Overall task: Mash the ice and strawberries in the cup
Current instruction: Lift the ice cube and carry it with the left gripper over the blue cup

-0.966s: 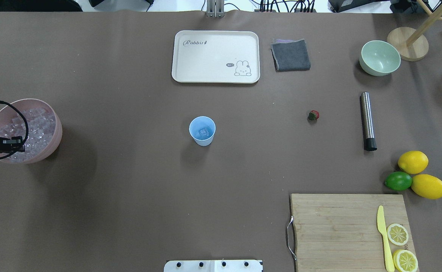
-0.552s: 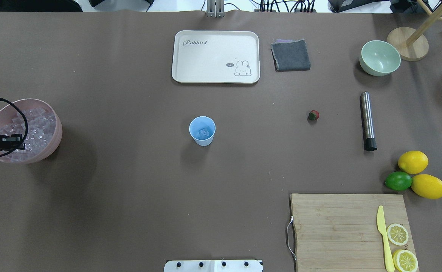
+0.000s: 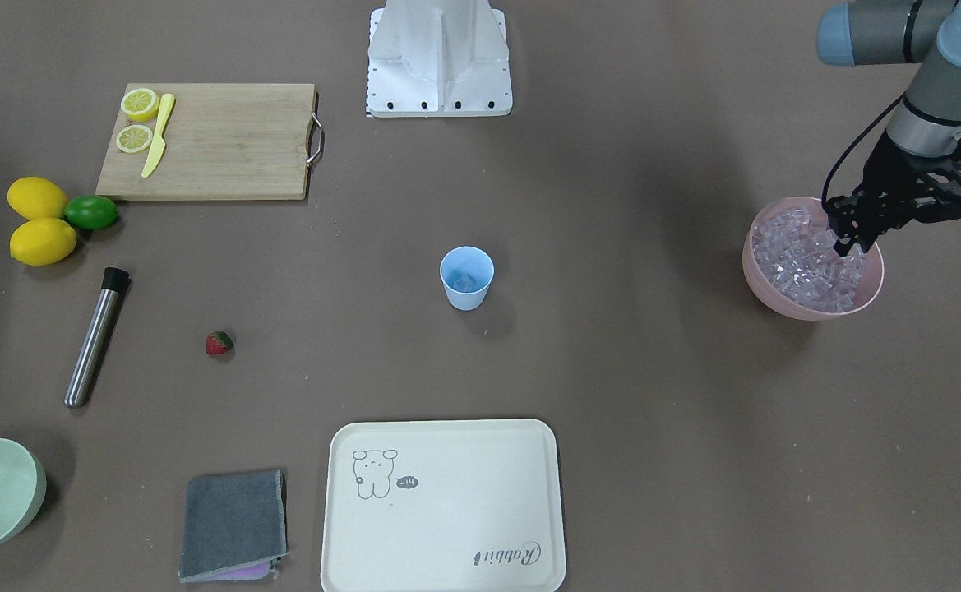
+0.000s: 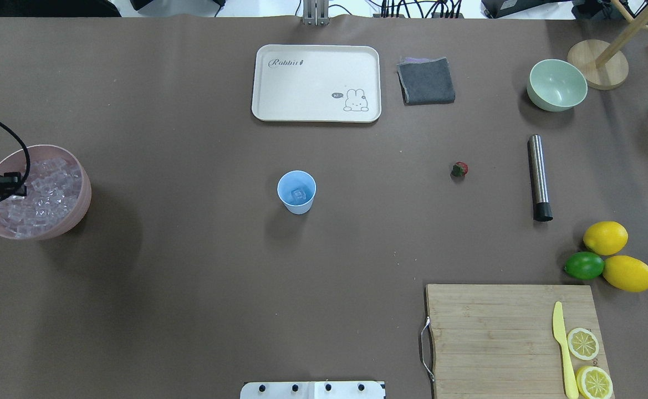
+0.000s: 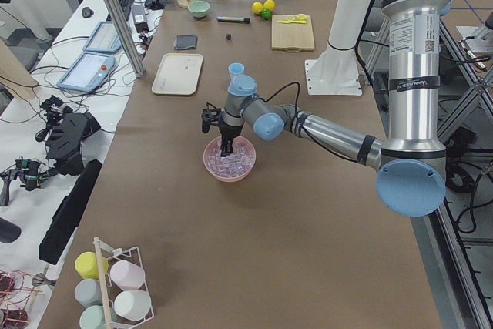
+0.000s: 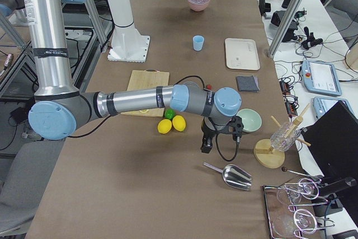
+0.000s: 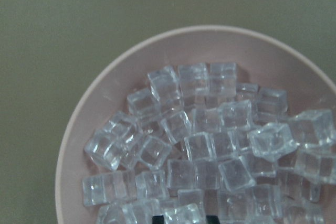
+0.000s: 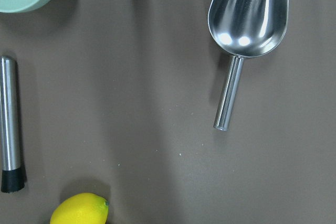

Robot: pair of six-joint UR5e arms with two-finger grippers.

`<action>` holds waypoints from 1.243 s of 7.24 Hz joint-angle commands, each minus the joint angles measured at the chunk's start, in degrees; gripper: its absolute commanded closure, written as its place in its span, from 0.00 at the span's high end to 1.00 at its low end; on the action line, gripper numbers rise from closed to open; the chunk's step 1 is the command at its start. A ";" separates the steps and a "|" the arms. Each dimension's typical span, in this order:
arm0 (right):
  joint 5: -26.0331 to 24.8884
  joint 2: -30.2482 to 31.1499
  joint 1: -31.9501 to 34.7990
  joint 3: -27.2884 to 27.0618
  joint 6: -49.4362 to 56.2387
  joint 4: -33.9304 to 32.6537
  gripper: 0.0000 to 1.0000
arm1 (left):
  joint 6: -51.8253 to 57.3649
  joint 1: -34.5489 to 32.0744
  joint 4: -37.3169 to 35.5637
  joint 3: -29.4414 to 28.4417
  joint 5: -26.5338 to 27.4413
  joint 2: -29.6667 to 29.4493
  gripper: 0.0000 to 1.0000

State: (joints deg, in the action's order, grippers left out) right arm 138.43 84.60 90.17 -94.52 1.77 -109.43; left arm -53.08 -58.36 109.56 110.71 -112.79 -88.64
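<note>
Left pincer pinches one cube of ice over the pink bowl

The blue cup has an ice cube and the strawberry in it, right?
Not quite. The light-blue cup does hold an ice cube, but the strawberry isn't in it. It lies by itself on the table, between the cup and the steel muddler. The overhead exterior view shows this.
</note>
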 commanded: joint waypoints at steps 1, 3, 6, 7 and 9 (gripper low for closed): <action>-0.17 0.03 0.00 0.21 0.07 0.00 1.00 | -0.78 -1.76 -5.29 -0.14 -2.50 -11.49 0.00; -0.44 -0.14 0.00 0.30 0.07 0.00 1.00 | -13.91 4.17 -8.57 -1.89 -2.61 -24.94 0.00; -0.44 -0.14 0.09 0.56 0.07 0.00 1.00 | -27.24 22.19 -8.23 -9.00 13.26 -38.43 0.00; -0.44 -0.14 0.00 0.56 0.07 0.00 1.00 | -28.29 24.93 -8.14 -9.37 14.08 -38.45 0.00; -0.53 -0.32 0.00 0.56 0.07 0.00 1.00 | -29.79 30.56 -7.78 -10.95 19.09 -40.89 0.00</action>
State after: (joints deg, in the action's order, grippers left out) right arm 137.97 84.37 90.19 -93.96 1.85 -109.42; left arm -82.12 -30.94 101.69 100.72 -96.11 -127.89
